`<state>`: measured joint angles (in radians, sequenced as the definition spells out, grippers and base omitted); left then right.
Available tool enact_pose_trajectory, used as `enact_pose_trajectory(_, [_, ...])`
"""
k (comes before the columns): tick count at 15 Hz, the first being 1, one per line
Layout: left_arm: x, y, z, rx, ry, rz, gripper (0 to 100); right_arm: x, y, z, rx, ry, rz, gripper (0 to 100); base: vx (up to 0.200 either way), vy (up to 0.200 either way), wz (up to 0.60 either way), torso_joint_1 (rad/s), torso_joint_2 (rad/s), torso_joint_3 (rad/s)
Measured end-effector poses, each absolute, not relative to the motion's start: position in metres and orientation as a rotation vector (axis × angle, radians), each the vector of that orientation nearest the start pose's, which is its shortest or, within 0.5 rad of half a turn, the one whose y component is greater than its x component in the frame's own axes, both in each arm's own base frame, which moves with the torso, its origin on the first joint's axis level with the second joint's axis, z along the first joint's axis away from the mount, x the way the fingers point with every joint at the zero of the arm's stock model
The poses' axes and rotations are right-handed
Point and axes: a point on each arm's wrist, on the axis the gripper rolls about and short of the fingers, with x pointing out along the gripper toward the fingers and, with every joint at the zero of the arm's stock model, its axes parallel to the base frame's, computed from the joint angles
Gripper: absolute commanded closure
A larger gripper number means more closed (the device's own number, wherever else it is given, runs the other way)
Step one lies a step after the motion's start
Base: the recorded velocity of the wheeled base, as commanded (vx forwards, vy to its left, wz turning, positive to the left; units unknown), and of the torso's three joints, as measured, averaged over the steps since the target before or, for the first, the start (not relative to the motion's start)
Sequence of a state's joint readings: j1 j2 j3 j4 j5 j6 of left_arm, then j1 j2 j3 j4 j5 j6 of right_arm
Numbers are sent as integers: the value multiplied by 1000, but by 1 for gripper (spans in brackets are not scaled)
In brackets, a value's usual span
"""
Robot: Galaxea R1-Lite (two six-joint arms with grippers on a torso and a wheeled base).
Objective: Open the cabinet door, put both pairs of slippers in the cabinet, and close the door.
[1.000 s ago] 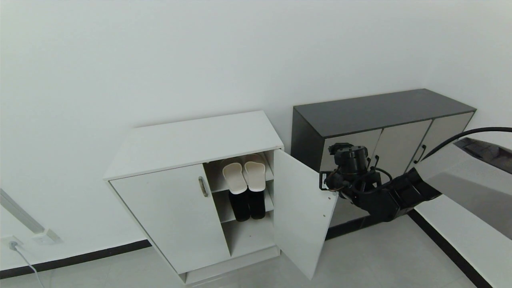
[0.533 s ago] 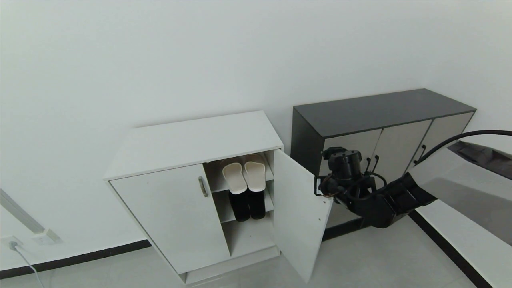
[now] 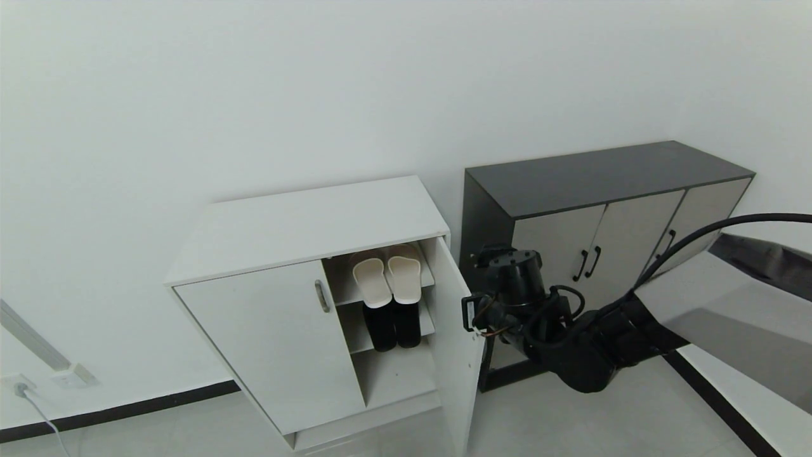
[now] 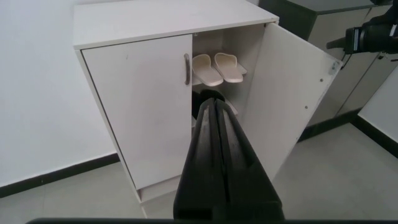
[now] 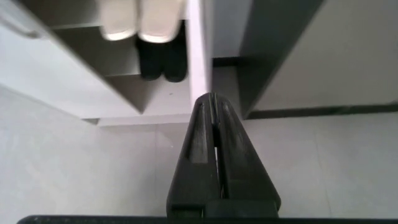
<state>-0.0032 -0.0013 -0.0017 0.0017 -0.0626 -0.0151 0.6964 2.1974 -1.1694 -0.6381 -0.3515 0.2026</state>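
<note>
the white cabinet (image 3: 304, 222) has its right door (image 3: 458, 330) about half open, white slippers (image 3: 387, 279) on the upper shelf and black slippers (image 3: 393, 327) on the shelf below. the right claw (image 5: 214, 102), pressed together and empty, sits just beside the door's free edge on its outer side. the left claw (image 4: 214, 106), also pressed together, hangs in front of the cabinet. the narrow tips could slide off the edge, or the door could catch the white slippers, which seem to overhang their shelf.
</note>
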Motion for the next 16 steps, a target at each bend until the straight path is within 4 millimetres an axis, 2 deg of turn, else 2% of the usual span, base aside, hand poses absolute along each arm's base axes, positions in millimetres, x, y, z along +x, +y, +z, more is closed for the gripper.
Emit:
enact_pose_trajectory(5, [-23,-1,76,-15,-1,-66,100,306,281,106,2,358,370,100,0,0,0,0,0,0])
enact_pose_trajectory(10, [-23,-1,76,-15,-1,-66,100,300,278,109,2,300,389,100,0,0,0,0,0,0])
enact_pose_trajectory(16, [-23,-1,76,-15,-1,-65,100,298,271,99,-39,316,379,100,0,0,0,0,0,0])
